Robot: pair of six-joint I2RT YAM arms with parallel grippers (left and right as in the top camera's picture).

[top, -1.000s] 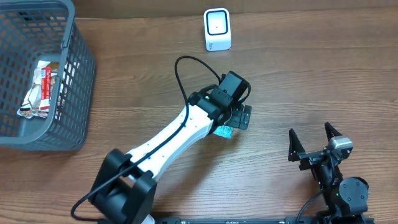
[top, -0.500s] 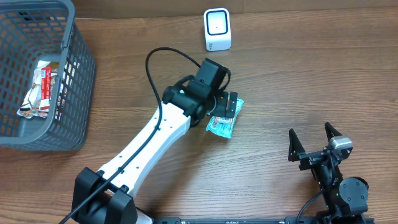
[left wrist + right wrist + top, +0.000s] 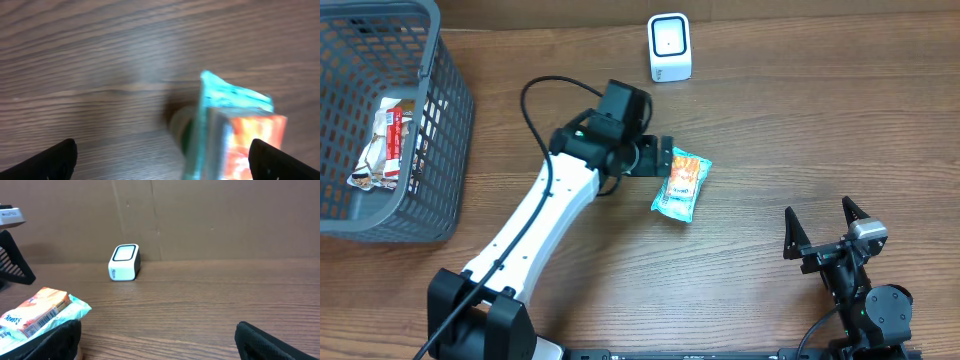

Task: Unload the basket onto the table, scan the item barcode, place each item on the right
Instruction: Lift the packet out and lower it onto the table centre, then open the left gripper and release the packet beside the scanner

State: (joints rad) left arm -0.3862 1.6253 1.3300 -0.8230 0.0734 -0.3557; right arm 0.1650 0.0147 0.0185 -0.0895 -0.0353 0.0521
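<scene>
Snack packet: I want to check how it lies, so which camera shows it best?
Overhead: the whole snack packet rests raised on a round object beside the open left gripper. The left wrist view shows only one blurred end; the right wrist view cuts it off at the frame's lower left, barcode showing.

I see a wooden table [image 3: 800,130] carrying a grey basket [image 3: 440,150] at upper left, a white scanner [image 3: 669,47] at top centre, and a snack packet [image 3: 681,185] mid-frame.
</scene>
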